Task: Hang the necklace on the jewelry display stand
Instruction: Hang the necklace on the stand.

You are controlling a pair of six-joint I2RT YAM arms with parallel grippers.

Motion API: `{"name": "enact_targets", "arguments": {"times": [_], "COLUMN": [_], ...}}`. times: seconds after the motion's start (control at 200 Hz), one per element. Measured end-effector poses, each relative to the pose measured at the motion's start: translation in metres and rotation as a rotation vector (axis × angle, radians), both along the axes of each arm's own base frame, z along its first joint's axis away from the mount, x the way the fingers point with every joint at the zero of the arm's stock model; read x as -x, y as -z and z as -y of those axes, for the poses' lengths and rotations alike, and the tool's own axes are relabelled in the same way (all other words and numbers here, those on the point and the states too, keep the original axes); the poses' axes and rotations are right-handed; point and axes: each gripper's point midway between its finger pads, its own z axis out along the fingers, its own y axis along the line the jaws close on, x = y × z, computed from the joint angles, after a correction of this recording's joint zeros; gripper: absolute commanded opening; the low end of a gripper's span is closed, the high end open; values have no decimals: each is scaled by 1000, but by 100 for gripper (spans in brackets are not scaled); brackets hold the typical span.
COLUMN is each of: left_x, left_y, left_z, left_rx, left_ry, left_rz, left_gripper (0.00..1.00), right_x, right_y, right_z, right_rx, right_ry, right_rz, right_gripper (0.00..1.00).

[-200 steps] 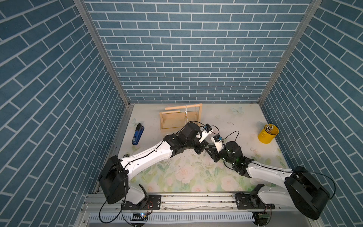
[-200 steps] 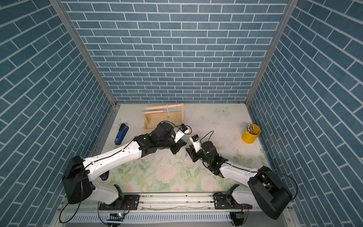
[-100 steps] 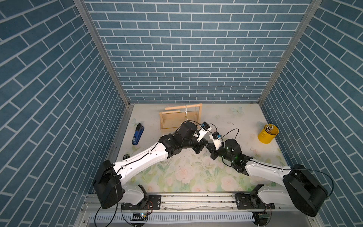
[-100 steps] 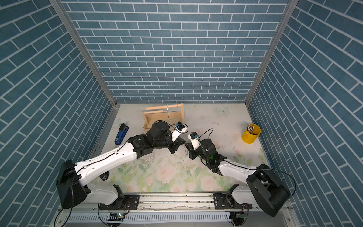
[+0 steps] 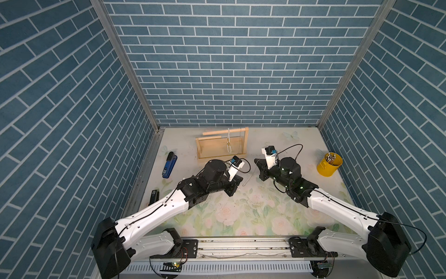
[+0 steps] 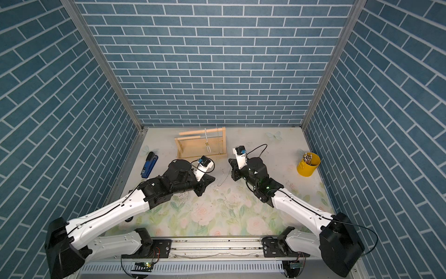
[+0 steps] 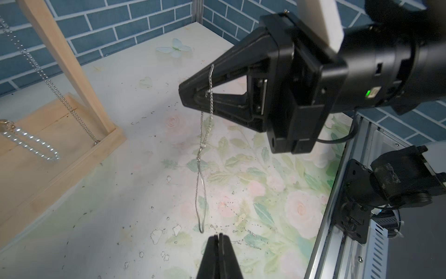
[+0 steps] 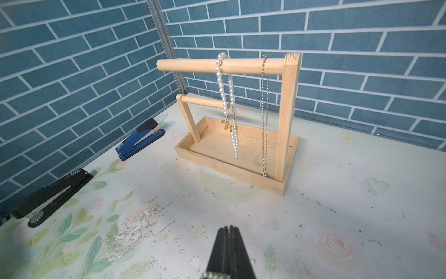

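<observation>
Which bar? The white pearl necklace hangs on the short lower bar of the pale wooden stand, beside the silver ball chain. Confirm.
Wrong bar. The white pearl necklace hangs on the long upper bar of the pale wooden stand, beside the silver ball chain; the right wrist view shows it.

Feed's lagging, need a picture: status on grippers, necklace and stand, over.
Both shut: right gripper carrying the necklace, left gripper at its lower end, hold unclear. Necklace not yet on the jewelry display stand. Top bar holds pearl strand and ball chain.
</observation>
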Motion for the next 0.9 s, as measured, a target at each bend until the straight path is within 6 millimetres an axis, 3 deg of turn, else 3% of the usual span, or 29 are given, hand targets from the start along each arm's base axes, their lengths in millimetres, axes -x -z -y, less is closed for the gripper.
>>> {"name": "enact_targets", "arguments": {"times": [0.145,0.325,0.555,0.655,0.795,0.9], "left_x": [6,5,-8,-14,-24,-32], "left_y": [10,12,-24,-40,-49,-52], "left_z": [-13,-27,-48,-58,-63,-64], "left_rx": [11,29,126,192,241,255], "left_ry": [-32,-96,-234,-299,-360,-396], "left_rz": [-9,0,112,166,216,234], "left_gripper": [0,0,40,46,47,39], "right_x": [1,-4,-9,-6,4,11], "right_y": [-13,-41,-61,-62,-62,-59], "right_z": [-7,-42,-87,-104,-126,-138], "right_rx": [-6,-8,54,96,156,207], "right_ry": [-18,-90,-164,-184,-209,-221], "right_rz": [2,-1,-4,-1,4,10], "right_gripper": [0,0,0,0,0,0]}}
